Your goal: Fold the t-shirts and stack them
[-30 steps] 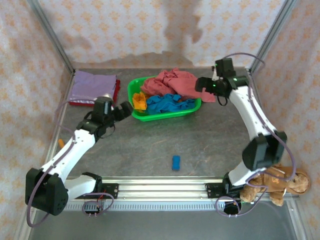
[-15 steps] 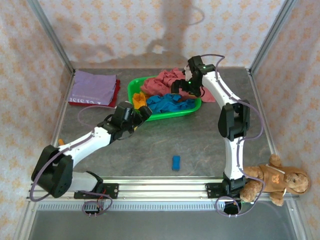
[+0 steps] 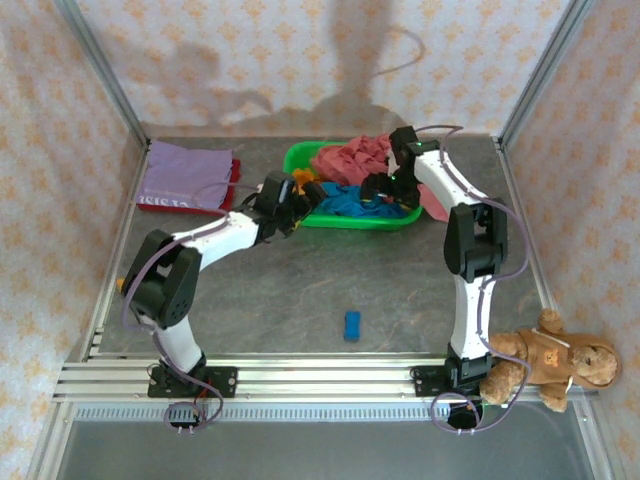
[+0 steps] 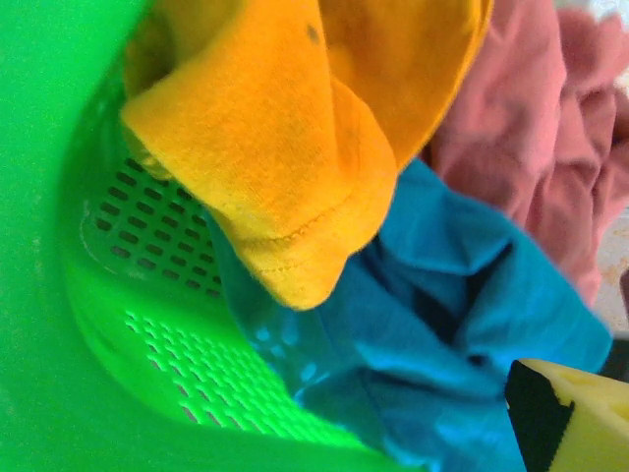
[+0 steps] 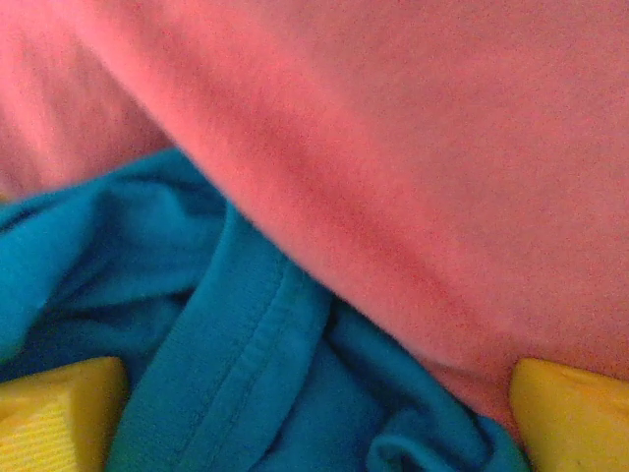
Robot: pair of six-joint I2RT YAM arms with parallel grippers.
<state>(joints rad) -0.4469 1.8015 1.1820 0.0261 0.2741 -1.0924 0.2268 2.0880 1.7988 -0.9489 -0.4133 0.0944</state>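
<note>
Across the grey bench (image 3: 300, 290), the green basket (image 3: 345, 221) sits toward the back, and both arms reach into it. Biggest of the loose t-shirts is the salmon-pink one (image 3: 352, 158), heaped at the far side of the basket and spilling over its right rim. Off at the back left corner, a folded lilac shirt (image 3: 185, 170) lies on top of a dark red one (image 3: 233, 176), a stack already begun. Inside the basket, the blue shirt (image 3: 345, 200) is crumpled under the edge of the salmon one, and the small orange shirt (image 3: 299, 181) is bunched against the left wall.

A brown teddy bear (image 3: 550, 358) sits at the near right corner, well apart from the work.

The right end effector (image 3: 380, 190) is released: in its wrist view the yellow pads (image 5: 59, 418) stand wide apart, with the blue collar seam and the salmon hem between them. The left end effector (image 3: 305, 192) is at the basket's left rim, beside the orange shirt. One finger alone shows in its wrist view, but it is released too.

The step in hand looks like shifting the basket to the right. To draw one shirt out well afterwards, the right end effector should close on a single layer, either the blue collar or the salmon hem. It should then lift straight up so the neighbours fall away, while the left steadies the basket or the cloth.

A small blue block (image 3: 351, 325) lies alone near the front.
</note>
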